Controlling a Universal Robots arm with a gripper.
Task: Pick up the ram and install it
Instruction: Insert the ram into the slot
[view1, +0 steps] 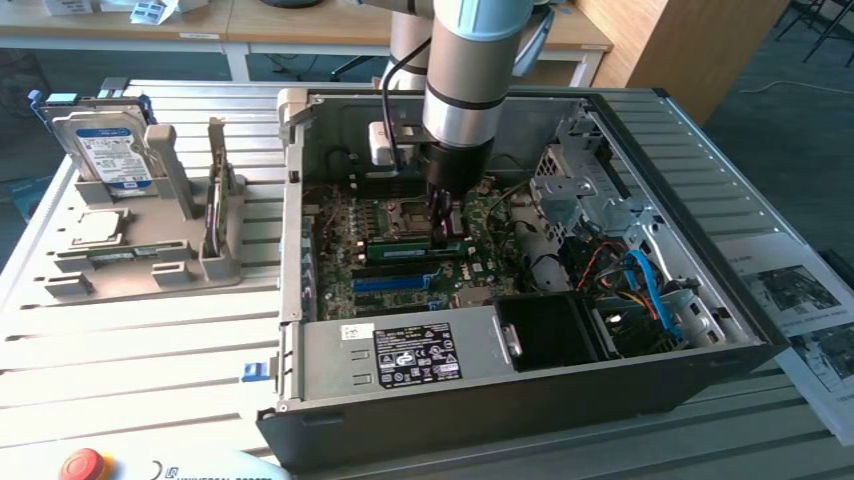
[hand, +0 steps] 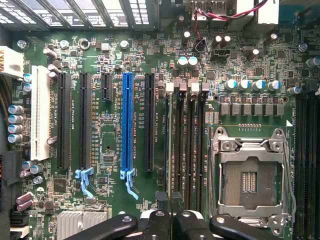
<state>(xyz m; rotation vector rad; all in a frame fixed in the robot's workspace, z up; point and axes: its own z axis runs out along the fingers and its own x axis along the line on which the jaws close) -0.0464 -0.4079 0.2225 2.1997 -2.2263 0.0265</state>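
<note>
The ram (view1: 404, 241), a thin green stick, stands on its long edge over the motherboard's memory slots (hand: 187, 145) inside the open computer case (view1: 534, 400). My gripper (view1: 445, 222) reaches straight down into the case and is shut on the ram off its middle, toward its right end in the exterior view. In the wrist view the two black fingers (hand: 161, 220) press together at my gripper (hand: 170, 201). From there the ram (hand: 167, 150) runs as a thin edge-on line along the memory slot nearest the black expansion slots. Whether the ram sits fully down in the slot cannot be told.
The long blue slot (hand: 127, 125) and the open CPU socket (hand: 248, 180) flank the memory slots. Drive cages and blue cables (view1: 641, 280) fill the case at the exterior view's right. On the left, a grey holder (view1: 134, 275) carries a blue-labelled hard drive (view1: 110, 150).
</note>
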